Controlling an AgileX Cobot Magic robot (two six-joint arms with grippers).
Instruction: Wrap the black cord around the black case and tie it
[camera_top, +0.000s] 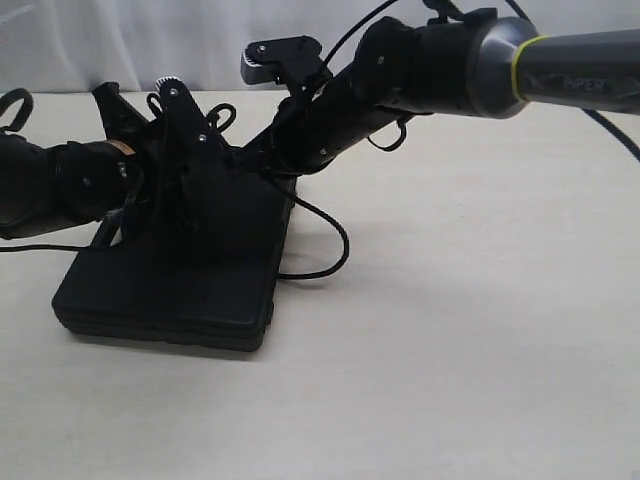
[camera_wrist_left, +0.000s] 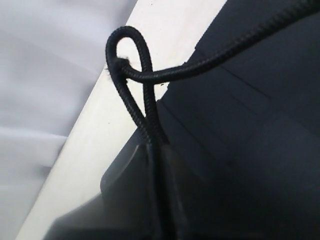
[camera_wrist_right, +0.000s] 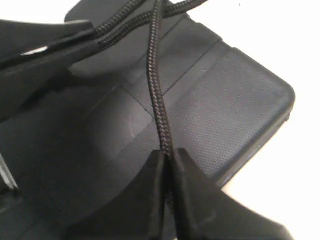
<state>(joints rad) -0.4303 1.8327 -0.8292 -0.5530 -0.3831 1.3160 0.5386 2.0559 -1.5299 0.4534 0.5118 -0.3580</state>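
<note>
Pale table (camera_top: 480, 350) bears the black case (camera_top: 170, 295) (black cord (camera_wrist_right: 157, 90) stretched above).

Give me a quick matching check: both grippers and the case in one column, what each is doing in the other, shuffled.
1. left gripper
2. right gripper
3. black case

A. lies flat on the table
B. shut on one strand of the black cord
C. shut on a doubled loop of the cord

Pairs: 1-C, 2-B, 3-A.
</note>
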